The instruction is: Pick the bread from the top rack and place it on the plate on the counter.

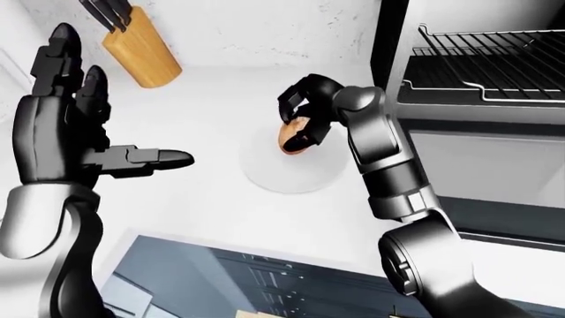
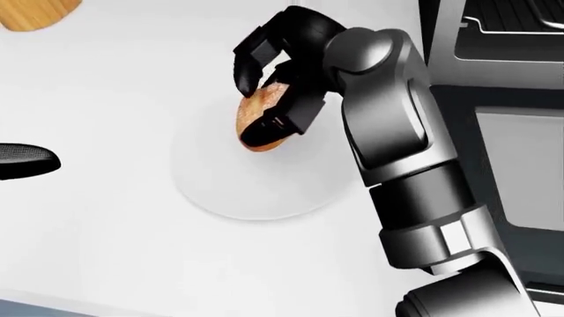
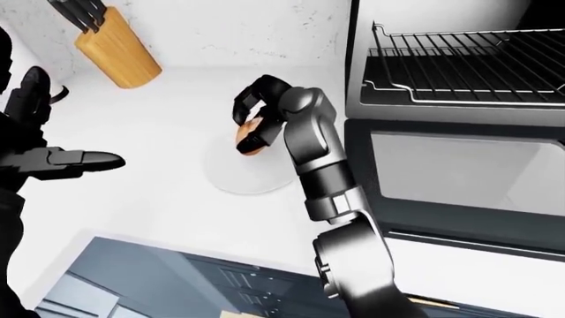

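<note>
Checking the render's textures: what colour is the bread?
Golden brown bread, clearest in the head view.

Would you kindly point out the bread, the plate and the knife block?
bread (image 2: 253,115), head view, its bare left side.
plate (image 2: 256,188), head view, its bare lower part.
knife block (image 1: 141,56), left-eye view, its wooden face.
</note>
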{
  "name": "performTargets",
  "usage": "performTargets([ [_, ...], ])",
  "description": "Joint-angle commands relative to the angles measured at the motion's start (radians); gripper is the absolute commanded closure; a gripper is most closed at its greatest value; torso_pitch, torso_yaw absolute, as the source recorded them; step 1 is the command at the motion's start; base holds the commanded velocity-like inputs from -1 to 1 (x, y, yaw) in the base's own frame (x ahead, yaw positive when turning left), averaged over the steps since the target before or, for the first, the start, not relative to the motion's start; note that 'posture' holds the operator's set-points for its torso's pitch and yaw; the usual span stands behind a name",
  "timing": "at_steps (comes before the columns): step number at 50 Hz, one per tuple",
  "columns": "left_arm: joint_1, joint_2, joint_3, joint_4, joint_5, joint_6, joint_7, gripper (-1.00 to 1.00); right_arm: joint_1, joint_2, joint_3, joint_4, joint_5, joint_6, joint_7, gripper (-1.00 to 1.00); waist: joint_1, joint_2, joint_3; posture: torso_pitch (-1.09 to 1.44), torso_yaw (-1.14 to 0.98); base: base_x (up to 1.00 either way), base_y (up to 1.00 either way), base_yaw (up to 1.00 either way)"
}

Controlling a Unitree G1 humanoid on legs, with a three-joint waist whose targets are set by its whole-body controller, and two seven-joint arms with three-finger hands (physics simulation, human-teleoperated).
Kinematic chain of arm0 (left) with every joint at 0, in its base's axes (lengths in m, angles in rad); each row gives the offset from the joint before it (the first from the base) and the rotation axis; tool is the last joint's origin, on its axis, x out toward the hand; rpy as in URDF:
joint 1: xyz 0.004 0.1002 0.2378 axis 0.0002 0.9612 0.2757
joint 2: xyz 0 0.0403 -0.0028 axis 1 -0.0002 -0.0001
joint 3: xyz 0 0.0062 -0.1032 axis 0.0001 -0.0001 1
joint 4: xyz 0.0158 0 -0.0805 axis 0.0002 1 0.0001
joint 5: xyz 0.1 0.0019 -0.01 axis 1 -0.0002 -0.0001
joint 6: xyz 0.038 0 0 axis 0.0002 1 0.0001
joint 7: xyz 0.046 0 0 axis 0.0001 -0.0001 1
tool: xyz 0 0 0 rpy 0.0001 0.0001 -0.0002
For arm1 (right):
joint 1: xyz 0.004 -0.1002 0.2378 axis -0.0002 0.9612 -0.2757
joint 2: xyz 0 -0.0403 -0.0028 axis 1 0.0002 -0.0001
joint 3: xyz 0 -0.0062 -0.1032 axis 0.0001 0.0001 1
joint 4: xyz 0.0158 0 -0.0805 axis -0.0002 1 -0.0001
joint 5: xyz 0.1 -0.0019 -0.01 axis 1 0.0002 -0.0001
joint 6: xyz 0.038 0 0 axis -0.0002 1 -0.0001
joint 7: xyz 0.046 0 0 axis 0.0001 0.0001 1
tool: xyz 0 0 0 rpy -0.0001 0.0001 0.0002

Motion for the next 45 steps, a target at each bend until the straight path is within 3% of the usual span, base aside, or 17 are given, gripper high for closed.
performTargets([
  [1,-0.018,0.014,0.017,-0.026,0.001,-0.025,0.003,-1.0,-0.038,-0.003,-0.005,-0.048,-0.002,-0.017,-0.001,0.51,0.001,0.002,-0.026,0.0,0.41,0.0,0.0,0.0],
  [6,-0.008,0.014,0.025,-0.034,-0.002,-0.024,0.0,-1.0,-0.014,0.002,-0.002,-0.066,-0.009,-0.014,0.006,0.37,0.001,0.003,-0.026,0.0,0.41,0.0,0.0,0.0],
  [16,-0.022,0.024,0.025,-0.032,-0.009,-0.015,0.003,-1.0,-0.02,0.006,-0.001,-0.067,-0.017,-0.008,0.021,0.29,0.001,0.003,-0.027,0.0,0.41,0.0,0.0,0.0],
  [22,-0.032,0.031,0.023,-0.026,-0.011,-0.012,0.005,-1.0,-0.018,0.008,0.0,-0.07,-0.02,-0.007,0.025,0.11,0.0,0.004,-0.027,0.0,0.41,0.0,0.0,0.0],
  [26,-0.029,0.03,0.024,-0.03,-0.014,-0.012,0.007,-1.0,-0.015,0.009,0.002,-0.073,-0.024,-0.007,0.03,-0.13,0.0,0.004,-0.027,0.0,0.41,0.0,0.0,0.0],
  [31,-0.028,0.028,0.022,-0.027,-0.013,-0.017,0.008,-1.0,-0.012,0.01,0.002,-0.075,-0.026,-0.007,0.033,-0.62,0.0,0.004,-0.027,0.0,0.41,0.0,0.0,0.0],
  [33,-0.022,0.026,0.019,-0.023,-0.009,-0.026,0.008,-1.0,-0.012,0.01,0.001,-0.076,-0.026,-0.007,0.034,-0.91,0.0,0.004,-0.027,0.0,0.41,0.0,0.0,0.0],
  [35,-0.023,0.025,0.02,-0.024,-0.009,-0.024,0.008,-1.0,-0.013,0.01,0.0,-0.072,-0.026,-0.009,0.032,-1.0,0.0,0.004,-0.028,0.0,0.41,0.0,0.0,0.0],
  [45,-0.011,0.018,0.024,-0.029,-0.008,-0.031,0.007,-1.0,-0.033,0.007,-0.002,-0.08,-0.027,0.007,0.04,-1.0,0.0,0.003,-0.027,0.0,0.41,0.0,0.0,0.0],
])
